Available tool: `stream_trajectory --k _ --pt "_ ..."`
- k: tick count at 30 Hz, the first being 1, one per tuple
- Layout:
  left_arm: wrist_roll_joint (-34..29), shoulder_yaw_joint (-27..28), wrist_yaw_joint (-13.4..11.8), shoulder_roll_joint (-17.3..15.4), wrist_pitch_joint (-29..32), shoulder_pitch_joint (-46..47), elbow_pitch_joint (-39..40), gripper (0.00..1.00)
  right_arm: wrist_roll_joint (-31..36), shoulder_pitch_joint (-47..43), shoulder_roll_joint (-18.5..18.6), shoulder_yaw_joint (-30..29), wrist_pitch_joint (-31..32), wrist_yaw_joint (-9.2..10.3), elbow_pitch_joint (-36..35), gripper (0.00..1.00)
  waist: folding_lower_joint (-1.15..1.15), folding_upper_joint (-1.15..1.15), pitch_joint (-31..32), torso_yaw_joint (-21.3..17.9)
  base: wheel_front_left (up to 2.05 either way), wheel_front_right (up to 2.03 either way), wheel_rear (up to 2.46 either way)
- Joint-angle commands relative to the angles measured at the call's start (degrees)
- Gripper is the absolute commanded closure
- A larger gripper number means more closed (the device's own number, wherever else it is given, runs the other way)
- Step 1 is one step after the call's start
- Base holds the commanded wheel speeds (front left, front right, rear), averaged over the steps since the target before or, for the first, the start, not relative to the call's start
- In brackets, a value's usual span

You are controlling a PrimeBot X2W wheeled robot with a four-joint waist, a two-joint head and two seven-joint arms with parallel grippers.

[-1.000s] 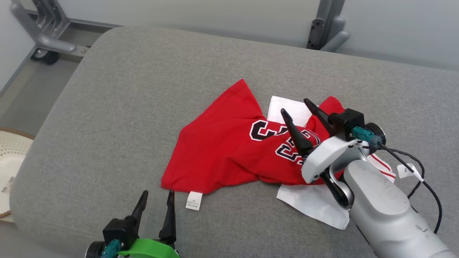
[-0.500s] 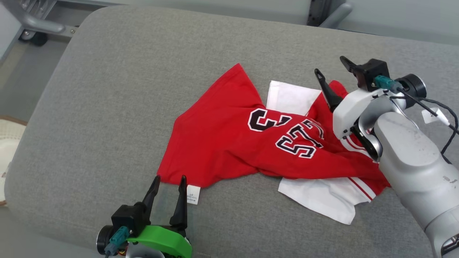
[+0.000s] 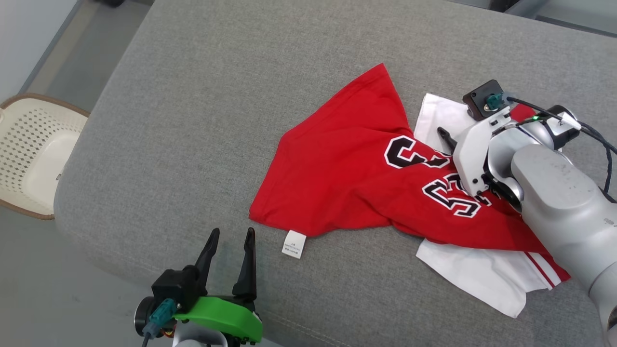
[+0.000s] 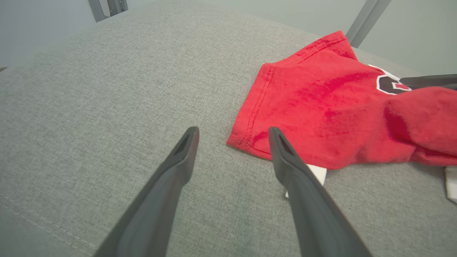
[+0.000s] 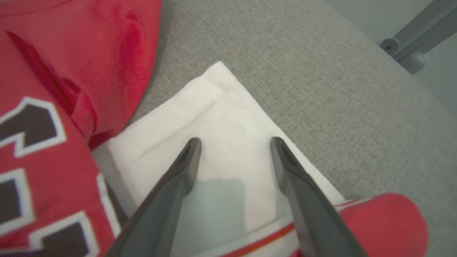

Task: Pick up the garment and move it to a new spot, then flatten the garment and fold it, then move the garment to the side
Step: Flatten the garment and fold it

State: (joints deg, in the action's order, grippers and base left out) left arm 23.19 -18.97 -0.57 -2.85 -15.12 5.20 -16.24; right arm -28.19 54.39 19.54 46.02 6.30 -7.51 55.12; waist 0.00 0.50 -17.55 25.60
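1. The step in hand looks like the first one: getting hold of the garment (image 3: 347,193) to carry it to a new spot. Nothing is gripped yet.
2. The garment, a red jersey with black-and-white numerals and white panels, lies crumpled on the grey padded surface (image 3: 193,96), right of centre in the head view.
3. The right claw (image 5: 235,140) stands wide open and empty, poised over a white corner panel (image 5: 221,107) at the upper right of the heap. Whether its tips touch the cloth I cannot tell.
4. The left claw (image 3: 232,231), at the lower left of the head view, is also wide open with nothing in it. It sits just short of the red hem corner (image 4: 246,139), and a white care label (image 3: 294,243) lies beside that corner.
5. Next move, as I judge it: the right claw closes on its corner and pinches cloth, not padding, while the left stays open.
6. A pale lattice basket (image 3: 29,144) sits on the floor at the left edge, well apart — no obstacle. The twisted folds are the likelier hindrance — a pinch may catch several layers.
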Motion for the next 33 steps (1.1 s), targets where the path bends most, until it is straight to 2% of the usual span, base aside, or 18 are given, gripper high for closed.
stream_trajectory --k 1,3,4,5,6,12,17,22,28,31,32,33 --pt "0.47 -0.11 -0.37 -0.10 0.00 0.71 0.26 0.00 -0.13 0.15 0.55 0.45 0.57 0.05 0.59 0.00 0.00 -0.50 -1.12 1.09 0.00 0.00 0.00" --pt "0.55 0.14 -0.51 -0.11 0.00 0.66 0.33 0.00 -0.53 0.32 0.67 1.36 1.58 0.05 1.89 0.00 0.00 -0.50 -1.41 1.21 0.00 0.00 0.00" --pt "0.63 0.36 -0.54 -0.11 0.00 0.69 0.41 0.00 -0.35 0.40 0.81 2.05 1.61 0.06 2.21 0.04 0.00 -0.50 -1.58 1.27 0.00 0.00 0.00" --pt "0.59 0.54 -0.53 -0.11 0.00 0.75 0.43 0.00 -0.02 0.81 1.12 2.51 0.89 0.06 2.41 0.59 0.00 -0.50 -1.71 1.30 0.00 0.00 0.00" --pt "0.47 0.71 -0.46 -0.10 0.00 0.82 0.46 0.00 0.39 1.29 1.60 2.60 0.37 0.10 2.95 1.00 0.00 -0.50 -1.84 1.31 0.00 0.00 0.00" --pt "0.25 1.20 -0.63 -0.11 0.00 1.16 0.60 0.00 3.27 5.63 3.43 -0.28 -5.25 0.12 7.78 1.00 0.00 -0.50 -2.36 0.93 0.00 0.00 0.00" --pt "0.45 0.99 -0.68 -0.11 0.00 1.53 0.76 0.00 6.69 10.68 5.47 -6.24 -12.89 0.08 13.93 1.00 0.00 -0.50 -2.70 0.74 0.00 0.00 0.00" --pt "0.49 0.59 -0.56 -0.11 0.00 2.07 1.02 0.00 11.03 16.00 11.45 -13.70 -18.40 0.08 18.10 1.00 0.00 -0.50 -3.30 1.43 0.00 0.00 0.00" --pt "0.31 -0.26 -0.03 -0.11 -0.01 2.31 0.99 0.00 18.85 18.80 21.06 -23.01 -20.00 0.08 18.78 1.00 0.00 -0.50 -4.04 3.53 0.00 0.00 0.00" --pt "0.09 -0.35 -0.10 -0.11 0.00 2.12 0.92 0.00 22.88 18.76 23.74 -28.71 -19.08 0.08 18.82 1.00 0.00 -0.50 -4.22 4.09 0.00 0.00 0.00" --pt "-0.01 -0.24 -0.18 -0.11 0.00 1.88 0.93 0.00 23.87 18.42 23.85 -31.10 -18.46 0.08 18.82 0.00 0.00 -0.50 -4.21 4.01 0.00 0.00 0.00" --pt "-0.11 -0.18 -0.27 -0.11 0.00 1.61 0.82 0.00 24.89 18.27 23.42 -33.13 -18.95 0.08 18.79 0.00 0.00 -0.50 -4.16 3.81 0.00 0.00 0.00"
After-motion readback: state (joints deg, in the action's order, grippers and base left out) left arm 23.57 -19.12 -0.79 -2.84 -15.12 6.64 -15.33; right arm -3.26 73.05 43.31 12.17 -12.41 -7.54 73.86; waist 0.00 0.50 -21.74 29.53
